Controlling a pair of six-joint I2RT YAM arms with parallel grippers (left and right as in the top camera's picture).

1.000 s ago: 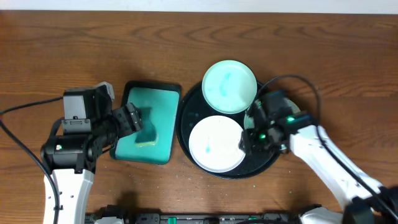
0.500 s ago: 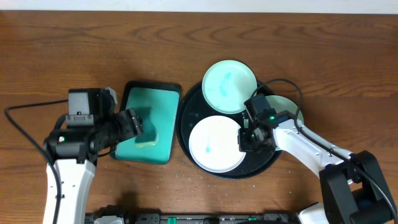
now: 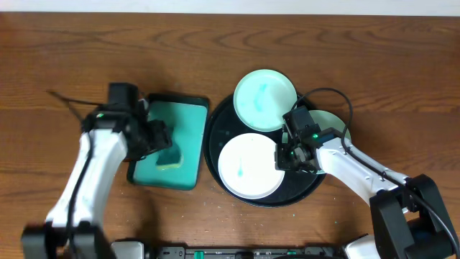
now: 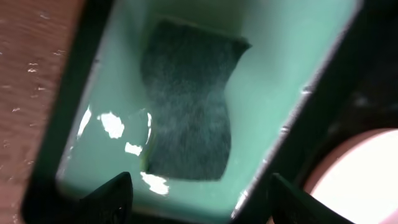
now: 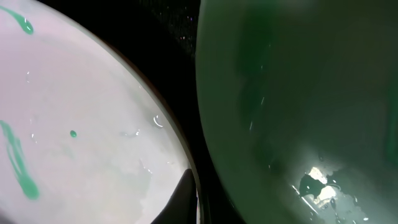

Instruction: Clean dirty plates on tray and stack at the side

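The black tray [image 3: 215, 137] holds a white plate [image 3: 244, 169] with teal smears at its front and a mint plate [image 3: 265, 99] with a teal smear at its back. A second mint plate [image 3: 336, 124] lies at the tray's right edge, partly under my right arm. My right gripper [image 3: 285, 155] sits between the white plate [image 5: 81, 118] and this mint plate [image 5: 298, 93]. Both fingers show, closed on the white plate's rim. My left gripper [image 3: 159, 135] is open [image 4: 202, 202] over a dark sponge [image 4: 186, 106].
The sponge lies in a teal basin [image 3: 183, 119] with a black rim, left of the tray on the wooden table. The basin [image 4: 292, 56] holds teal liquid. Cables trail from both arms.
My left arm has swung and lowered while its gripper stays over the basin. My right gripper shifted slightly left toward the white plate's edge, and the right mint plate came further into view.
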